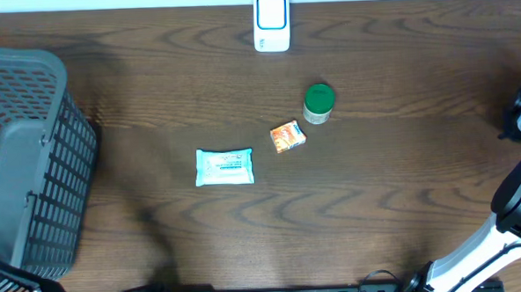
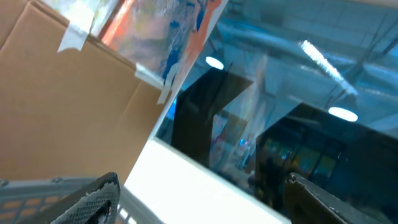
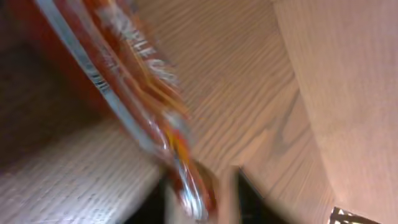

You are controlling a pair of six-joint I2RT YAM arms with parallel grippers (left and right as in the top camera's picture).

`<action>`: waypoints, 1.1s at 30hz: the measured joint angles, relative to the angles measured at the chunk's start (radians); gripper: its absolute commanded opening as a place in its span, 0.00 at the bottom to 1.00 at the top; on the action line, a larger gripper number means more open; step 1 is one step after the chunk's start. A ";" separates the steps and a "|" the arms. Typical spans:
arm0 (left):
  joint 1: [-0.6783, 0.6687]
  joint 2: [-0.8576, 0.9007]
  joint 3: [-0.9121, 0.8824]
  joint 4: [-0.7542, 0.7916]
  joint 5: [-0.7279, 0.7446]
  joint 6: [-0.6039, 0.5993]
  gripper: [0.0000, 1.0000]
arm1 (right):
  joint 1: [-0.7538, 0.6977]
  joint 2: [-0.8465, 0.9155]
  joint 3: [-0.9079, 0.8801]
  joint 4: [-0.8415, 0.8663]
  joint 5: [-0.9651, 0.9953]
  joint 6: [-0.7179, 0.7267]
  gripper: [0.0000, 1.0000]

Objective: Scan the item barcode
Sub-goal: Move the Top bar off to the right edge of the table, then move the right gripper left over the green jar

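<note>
The white and blue barcode scanner (image 1: 272, 22) stands at the table's far edge, centre. In the blurred right wrist view, a red-orange foil packet (image 3: 134, 87) hangs with its lower end between the fingers of my right gripper (image 3: 208, 199). The jaws stand apart, and wood shows between the packet and the right finger (image 3: 250, 194). The right arm (image 1: 514, 210) shows overhead, at the right edge, but the gripper itself is hidden there. My left gripper (image 2: 204, 186) is open and empty, pointing away from the table at a cardboard box (image 2: 62, 112).
On the table lie a pale blue wipes pack (image 1: 224, 166), a small orange packet (image 1: 287, 137) and a green-lidded jar (image 1: 318, 103). A grey mesh basket (image 1: 23, 156) fills the left side. A beige surface (image 3: 348, 81) lies right of the held packet.
</note>
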 measured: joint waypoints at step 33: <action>0.000 0.000 0.000 -0.059 0.000 0.000 0.84 | 0.925 -0.269 0.211 -0.399 -0.830 -0.061 0.99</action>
